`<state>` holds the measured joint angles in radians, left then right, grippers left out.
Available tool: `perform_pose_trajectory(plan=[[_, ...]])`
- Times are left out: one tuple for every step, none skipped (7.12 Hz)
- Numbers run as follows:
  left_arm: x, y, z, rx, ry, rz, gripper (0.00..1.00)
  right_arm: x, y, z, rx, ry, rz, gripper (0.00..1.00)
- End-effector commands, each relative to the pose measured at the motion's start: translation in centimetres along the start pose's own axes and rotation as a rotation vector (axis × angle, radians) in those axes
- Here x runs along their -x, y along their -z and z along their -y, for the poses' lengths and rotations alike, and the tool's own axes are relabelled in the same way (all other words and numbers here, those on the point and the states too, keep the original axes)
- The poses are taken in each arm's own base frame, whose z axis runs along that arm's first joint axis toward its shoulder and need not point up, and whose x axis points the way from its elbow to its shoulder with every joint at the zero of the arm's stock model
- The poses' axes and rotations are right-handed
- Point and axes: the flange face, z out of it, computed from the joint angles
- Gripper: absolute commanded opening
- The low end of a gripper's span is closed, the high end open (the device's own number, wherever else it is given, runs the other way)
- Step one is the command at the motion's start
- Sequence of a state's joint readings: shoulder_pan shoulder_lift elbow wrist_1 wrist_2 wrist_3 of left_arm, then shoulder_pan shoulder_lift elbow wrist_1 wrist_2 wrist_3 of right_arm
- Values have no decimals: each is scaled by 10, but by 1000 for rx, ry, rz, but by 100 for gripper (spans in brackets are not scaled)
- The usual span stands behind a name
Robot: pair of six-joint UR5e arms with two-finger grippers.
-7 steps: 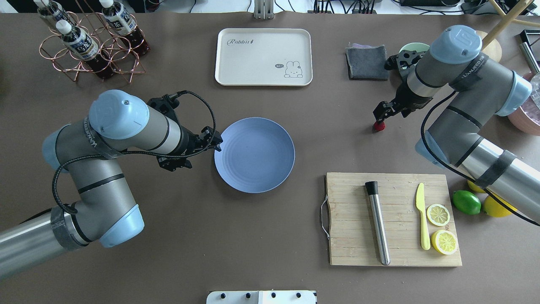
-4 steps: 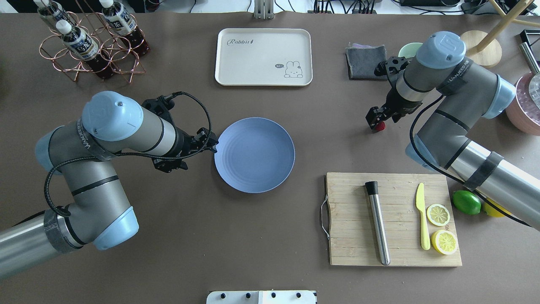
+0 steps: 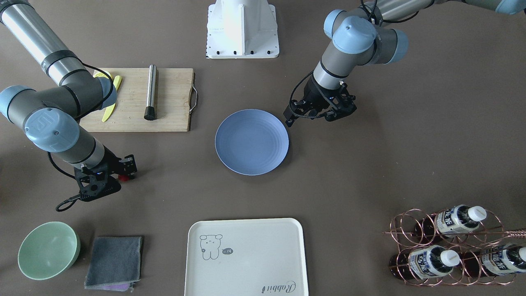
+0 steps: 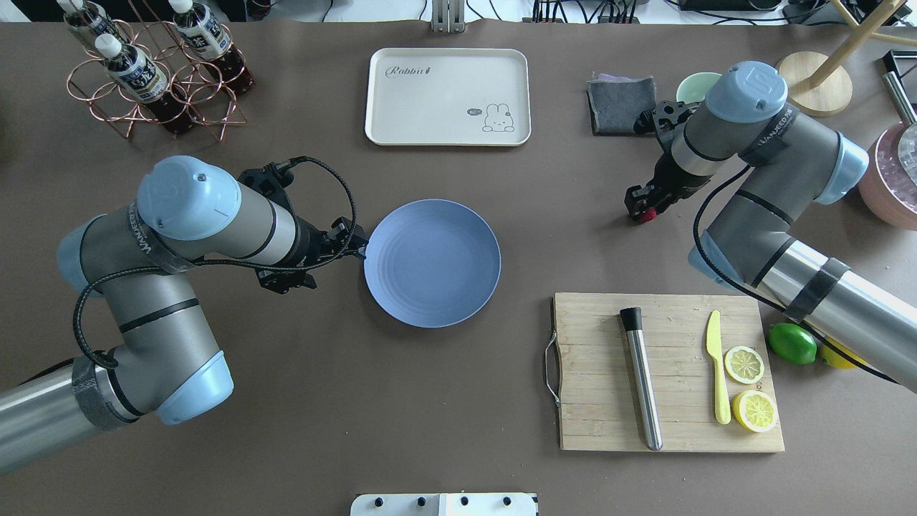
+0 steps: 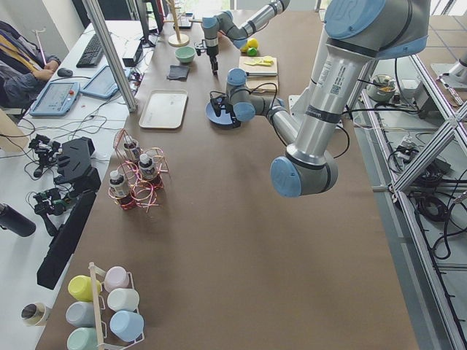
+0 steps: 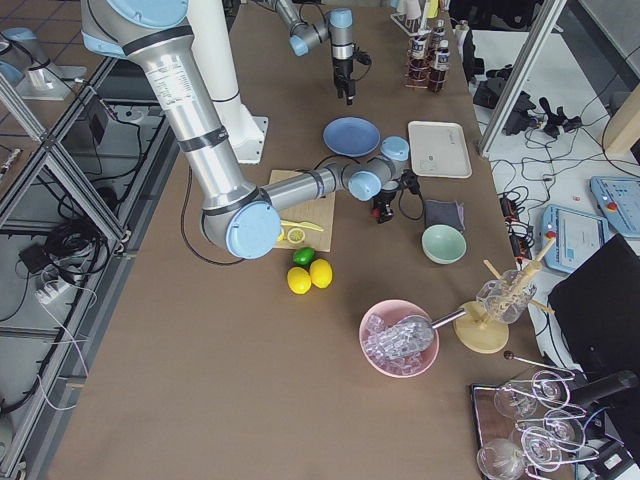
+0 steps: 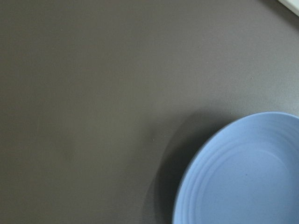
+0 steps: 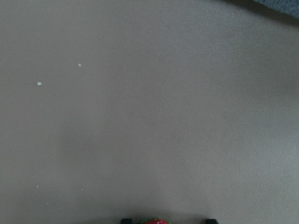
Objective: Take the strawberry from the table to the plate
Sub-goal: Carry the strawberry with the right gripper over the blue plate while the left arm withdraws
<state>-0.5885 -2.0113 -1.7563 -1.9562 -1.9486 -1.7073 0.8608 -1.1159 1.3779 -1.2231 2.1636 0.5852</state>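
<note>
Far left corner of the table point(image 4: 458, 401) first: a copper wire rack point(image 4: 154, 79) of bottles; coming in from there, the left gripper point(image 4: 360, 245) hangs low just off the left rim of the blue plate point(image 4: 432, 263); its wrist camera catches only that curved rim and bare table; its pincer is wide apart; the plate lies flat around the middle of the table, its rings in plain view; beyond it, by the far edge, lies the cream tray point(image 4: 448, 97). Across to the right half now: a grey cloth point(image 4: 622, 106) near the far edge; and in from it, the strawberry point(image 4: 649, 214) sits on the table, well apart from the plate; the right gripper point(image 4: 642, 208) is low over it, pincer apart, straddling the berry; the wrist view shows the red top between two black fingertips point(image 8: 125, 220) with a gap on each side, touching neither. Toward the near edge lies the bamboo cutting board point(image 4: 666, 416), carrying a steel rod point(image 4: 641, 380), a yellow knife point(image 4: 716, 365) and two lemon halves point(image 4: 745, 364); a lime point(image 4: 791, 344) rests just off its right side.
</note>
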Motion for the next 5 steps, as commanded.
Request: perform_pose_trajectory(plan=[[1, 2, 3, -3, 3, 0, 92, -1, 34, 8, -4, -12, 82, 0], [10, 4, 5, -7, 7, 5, 90, 8, 53, 8, -26, -2, 101, 0], [29, 17, 10, -13, 6, 6, 88, 35, 67, 6, -21, -20, 100, 0], [67, 41, 22, -25, -23, 17, 86, 78, 80, -3, -21, -58, 107, 0], [109, 62, 39, -6, -107, 51, 91, 132, 78, -16, -44, -112, 87, 0]])
